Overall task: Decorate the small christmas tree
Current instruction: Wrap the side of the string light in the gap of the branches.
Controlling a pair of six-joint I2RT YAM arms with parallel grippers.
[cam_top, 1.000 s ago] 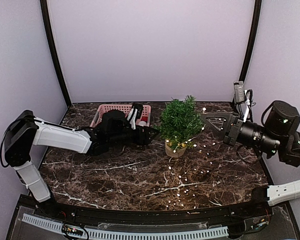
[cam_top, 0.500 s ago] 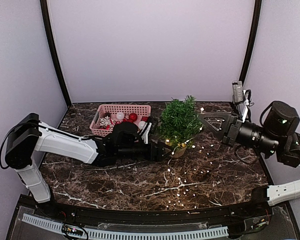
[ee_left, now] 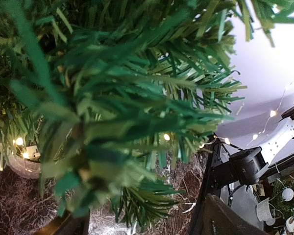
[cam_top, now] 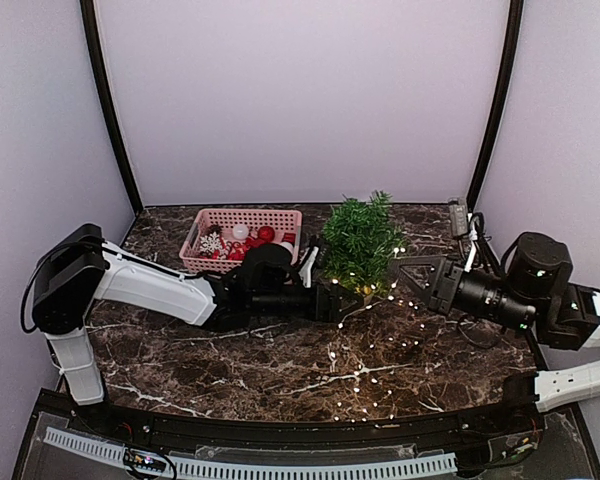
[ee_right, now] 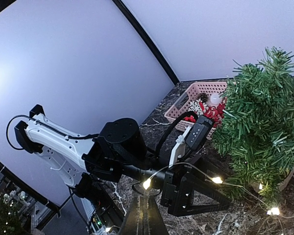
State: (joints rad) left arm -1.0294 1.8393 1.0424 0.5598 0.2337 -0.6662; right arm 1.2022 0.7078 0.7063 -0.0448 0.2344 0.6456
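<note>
The small christmas tree (cam_top: 358,240) stands upright toward the back of the tabletop (cam_top: 230,350), just right of the pink basket (cam_top: 242,216). The left tool (cam_top: 345,302) lies low at the tree's foot on its left, its fingers (ee_left: 220,215) spread wide to either side of the lowest branches. The right tool (cam_top: 405,272) points at the tree from the right, near the foliage but apart from it. Its jaws are pressed together on the thin wire of a string of lights (ee_right: 216,180), which runs into the branches and trails over the tabletop.

From above, the left tool covers most of the pot (ee_left: 22,166). In the left wrist view, blurred needles fill the picture and whether a finger touches the pot cannot be told. The basket's contents are red and white ornaments.
</note>
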